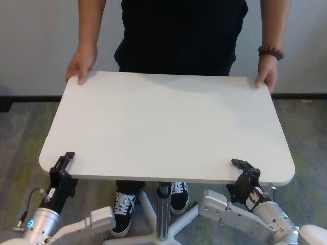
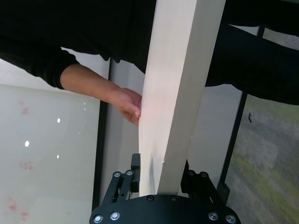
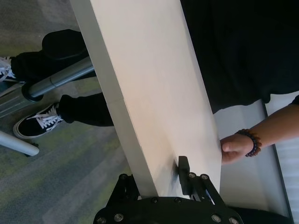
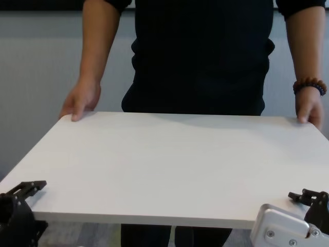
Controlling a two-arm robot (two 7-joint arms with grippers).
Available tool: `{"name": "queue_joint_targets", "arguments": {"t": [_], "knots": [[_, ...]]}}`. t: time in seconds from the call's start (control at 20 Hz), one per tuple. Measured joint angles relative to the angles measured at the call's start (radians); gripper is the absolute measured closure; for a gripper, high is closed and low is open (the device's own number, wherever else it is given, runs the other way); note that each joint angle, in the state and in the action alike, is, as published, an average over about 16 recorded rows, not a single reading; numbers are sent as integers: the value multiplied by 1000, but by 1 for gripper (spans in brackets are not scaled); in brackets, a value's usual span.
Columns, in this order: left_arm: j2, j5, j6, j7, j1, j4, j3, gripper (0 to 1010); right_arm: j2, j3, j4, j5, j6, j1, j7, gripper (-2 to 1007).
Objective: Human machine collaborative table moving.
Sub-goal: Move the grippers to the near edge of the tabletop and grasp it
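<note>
The white table [image 1: 168, 122] fills the middle of the head view on its grey centre pole [image 1: 163, 209]. The human [image 1: 179, 35] in a black top stands at the far edge, with one hand [image 1: 80, 64] on each far corner and a beaded bracelet [image 1: 270, 52] on the wrist at the right. My left gripper [image 1: 64, 166] is open around the near left edge, and the left wrist view shows its jaws either side of the tabletop [image 2: 177, 93]. My right gripper [image 1: 244, 171] is open around the near right edge, as the right wrist view [image 3: 161, 175] shows.
The table's white star-shaped base [image 1: 186, 217] and the human's black-and-white shoes [image 1: 121, 209] are under the tabletop. Grey and green carpet [image 1: 20, 132] lies all around. A pale wall [image 1: 36, 46] runs behind the human.
</note>
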Motion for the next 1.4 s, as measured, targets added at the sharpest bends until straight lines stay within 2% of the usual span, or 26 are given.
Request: {"name": "queue_joint_targets", "arguments": {"t": [0.35,0.6,1.4], "knots": [[0,0,0,0,0,0,0,676,0,0,0,0,0,0,0,636],[0,0,1,0,0,0,0,757,0,0,0,0,0,0,0,649],[0,0,1,0,0,0,0,777,0,0,0,0,0,0,0,649]]}}
